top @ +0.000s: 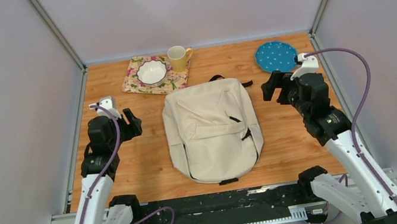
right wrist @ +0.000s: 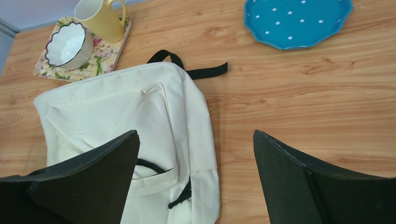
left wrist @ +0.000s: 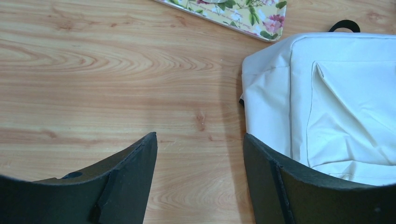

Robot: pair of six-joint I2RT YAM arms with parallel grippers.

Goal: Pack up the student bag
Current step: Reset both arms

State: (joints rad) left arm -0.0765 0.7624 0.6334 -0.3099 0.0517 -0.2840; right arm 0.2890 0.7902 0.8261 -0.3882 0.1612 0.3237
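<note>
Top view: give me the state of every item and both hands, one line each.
student bag: lying flat, front up, appears closed, not held
yellow mug: upright
white bowl: upright on the mat, empty
floral mat: flat on the table
blue plate: flat, empty
left hand: open, holding nothing, beside the bag
right hand: open, holding nothing

Student bag [top: 211, 128]: cream cloth, matt, creased; black webbing straps [right wrist: 205, 71]. Table [top: 134, 176]: wood grain, smooth, slight sheen. Plate [right wrist: 299, 21], ahead of right gripper [right wrist: 196, 135]: glossy glaze. Mug [right wrist: 100, 19], bowl [right wrist: 67, 44], ahead-left of it: glossy. Its fingers [right wrist: 84, 182]: matt black.
</note>
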